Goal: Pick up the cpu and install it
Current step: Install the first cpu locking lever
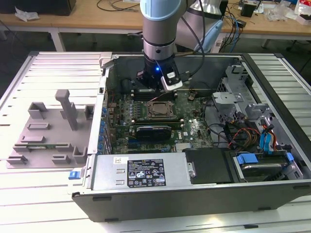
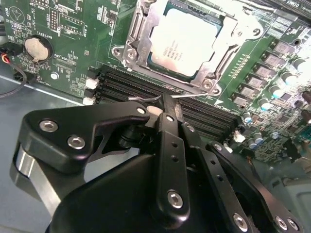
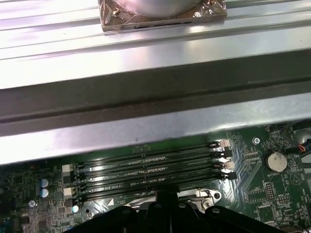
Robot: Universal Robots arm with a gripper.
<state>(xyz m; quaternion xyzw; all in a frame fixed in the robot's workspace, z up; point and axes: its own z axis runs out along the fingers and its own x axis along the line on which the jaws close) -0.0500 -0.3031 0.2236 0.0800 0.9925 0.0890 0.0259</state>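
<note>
The cpu [image 2: 187, 41] lies flat in its socket on the green motherboard, silvery top up, with the metal socket frame [image 2: 132, 41] around its edges. In the exterior view the cpu [image 1: 160, 109] sits in the middle of the open computer case. My gripper [image 2: 168, 101] is shut, its black fingers pressed together over the memory slots [image 2: 121, 87] just beside the socket. Its tips sit at a thin metal lever wire [image 2: 144, 99] along the socket's edge; whether they pinch it I cannot tell. My gripper [image 1: 154, 89] hangs low inside the case, behind the socket.
A dark expansion card [image 1: 154, 131] lies in front of the socket. A coin battery [image 2: 35, 47] sits on the board. The case wall [image 3: 155, 92] stands close behind the memory slots. Drive bays and cables [image 1: 243, 131] fill the exterior view's right; a grey fixture [image 1: 48, 131] lies left.
</note>
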